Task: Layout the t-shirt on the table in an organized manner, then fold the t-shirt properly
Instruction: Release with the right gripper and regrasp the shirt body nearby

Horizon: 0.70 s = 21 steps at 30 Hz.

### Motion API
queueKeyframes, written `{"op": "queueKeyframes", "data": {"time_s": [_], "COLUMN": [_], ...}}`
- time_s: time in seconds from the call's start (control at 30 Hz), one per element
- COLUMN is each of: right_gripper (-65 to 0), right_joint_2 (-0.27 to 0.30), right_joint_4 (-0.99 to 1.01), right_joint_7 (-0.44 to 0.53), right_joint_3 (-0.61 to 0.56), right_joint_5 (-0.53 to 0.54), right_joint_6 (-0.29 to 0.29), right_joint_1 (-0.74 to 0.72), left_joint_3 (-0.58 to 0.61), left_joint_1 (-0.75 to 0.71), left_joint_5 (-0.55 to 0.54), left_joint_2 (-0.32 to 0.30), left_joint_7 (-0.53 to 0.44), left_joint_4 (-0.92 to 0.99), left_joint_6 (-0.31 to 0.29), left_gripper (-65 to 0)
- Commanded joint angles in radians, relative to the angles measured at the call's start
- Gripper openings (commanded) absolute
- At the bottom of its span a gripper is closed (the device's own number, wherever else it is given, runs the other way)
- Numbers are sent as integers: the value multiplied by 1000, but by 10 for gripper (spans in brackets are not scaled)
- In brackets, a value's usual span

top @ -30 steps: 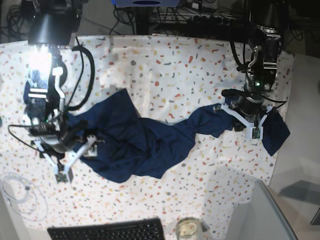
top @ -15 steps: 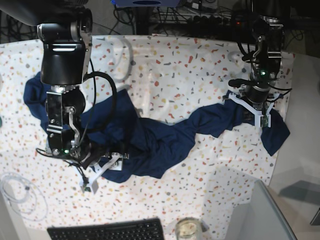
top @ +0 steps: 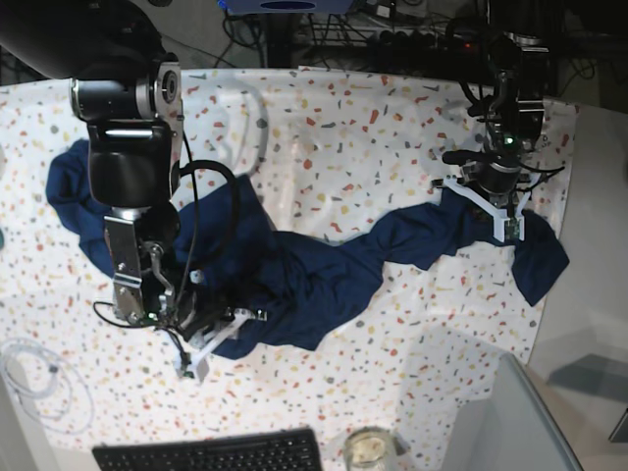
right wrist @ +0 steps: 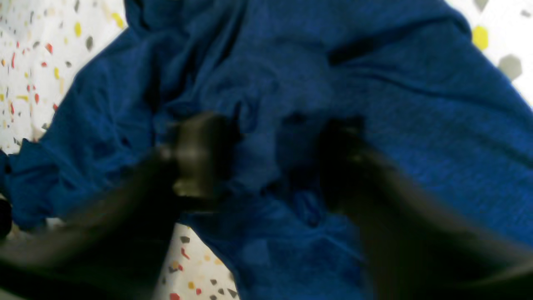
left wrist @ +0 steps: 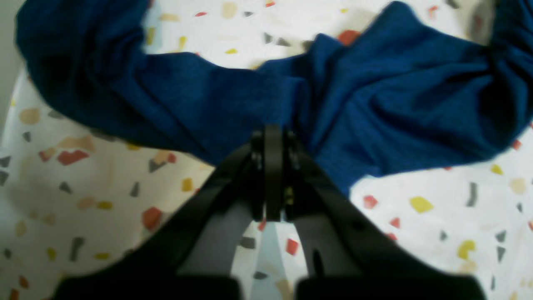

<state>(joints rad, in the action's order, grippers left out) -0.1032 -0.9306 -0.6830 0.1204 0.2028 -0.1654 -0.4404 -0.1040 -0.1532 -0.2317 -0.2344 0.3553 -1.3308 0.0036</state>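
The dark navy t-shirt (top: 314, 275) lies crumpled in a long band across the speckled table (top: 373, 128), from a heap at the far left to a flap near the right edge. My left gripper (top: 488, 201) is over the shirt's right part. In the left wrist view its jaws (left wrist: 272, 135) are shut and empty above the t-shirt (left wrist: 395, 104). My right gripper (top: 211, 334) is down on the shirt's lower left fold. In the blurred right wrist view its fingers (right wrist: 200, 154) stand apart with a bunch of t-shirt (right wrist: 374, 83) between them.
A black keyboard (top: 211, 453) and a glass jar (top: 370, 449) sit at the front edge. A white cable (top: 34, 383) coils at the front left. A grey panel (top: 500, 422) covers the front right corner. The shirt's right flap (top: 545, 260) lies near the table's edge.
The right arm has swung toward the middle and forward onto the shirt's lower left fold, and its fingers have drawn closer together. The left gripper has moved toward the far edge, still shut and empty.
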Motion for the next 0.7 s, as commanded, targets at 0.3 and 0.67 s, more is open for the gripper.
{"op": "queueKeyframes", "data": {"time_s": [0.3,0.67], "right_gripper": [-650,-650], "right_joint_2": [63,141], "right_joint_4": [-557,-967], "right_joint_7": [-171,-249], "right_joint_3": [3,163], "right_joint_5": [10,10], "right_joint_6": [-10,-10], "right_joint_1": [239,547], "left_joint_3": [-4,-4], "left_joint_1": [57,59], "left_joint_5": [5,5], "left_joint_2": [-15,-16], "left_joint_7": [-20,-20], "left_joint_4": [67,72], "left_joint_6": [5,5], "left_gripper": [-650,-650]}}
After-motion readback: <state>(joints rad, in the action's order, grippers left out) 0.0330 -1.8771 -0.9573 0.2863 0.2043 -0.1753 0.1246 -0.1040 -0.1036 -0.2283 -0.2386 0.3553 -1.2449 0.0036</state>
